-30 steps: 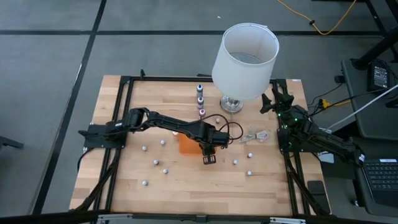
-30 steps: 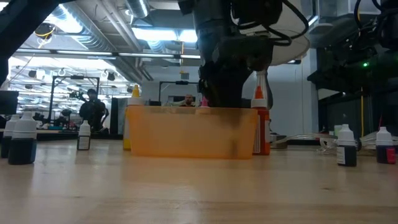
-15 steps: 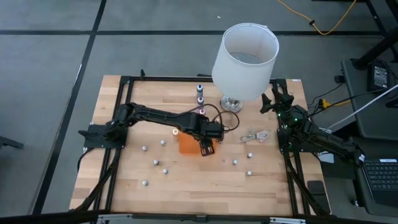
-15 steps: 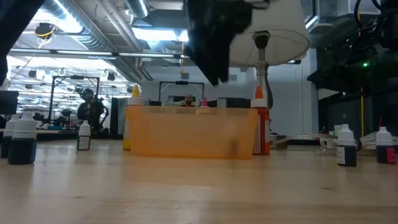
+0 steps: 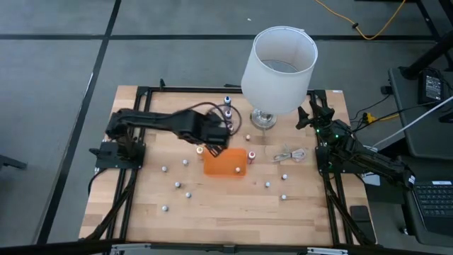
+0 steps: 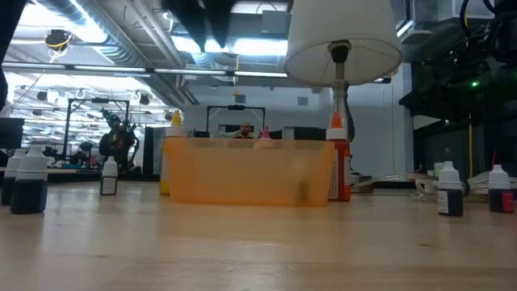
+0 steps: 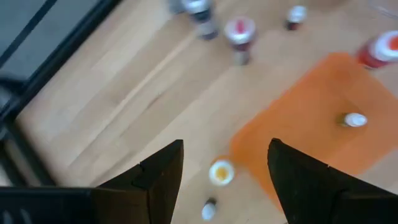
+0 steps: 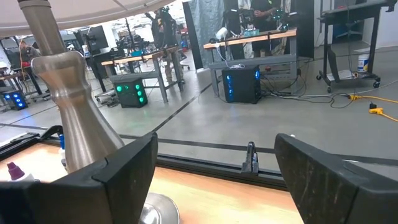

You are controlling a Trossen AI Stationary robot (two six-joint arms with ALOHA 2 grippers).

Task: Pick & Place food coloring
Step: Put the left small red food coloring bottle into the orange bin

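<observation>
The orange tray [image 5: 226, 161] lies mid-table and also shows in the low view [image 6: 250, 174]. One small white-capped bottle [image 7: 354, 119] sits inside it. Several food coloring bottles stand loose on the wood: a yellow-capped one [image 7: 219, 172] and a red one [image 7: 379, 50] beside the tray, a row at the far side [image 5: 228, 108], and others near the front [image 5: 177, 185]. My left gripper [image 5: 218, 138] hangs open and empty above the tray's far left corner. My right gripper [image 5: 311, 117] waits open at the far right by the lamp base.
A lamp with a big white shade [image 5: 278, 67] stands on its metal base [image 5: 263, 119] at the far middle. A coiled white cable [image 5: 290, 154] lies right of the tray. Black frame rails [image 5: 134, 177] run along the table's edges.
My left gripper has risen from low over the tray's near right part and drawn back toward the table's far left, leaving the low view almost wholly. The tray has stayed in place.
</observation>
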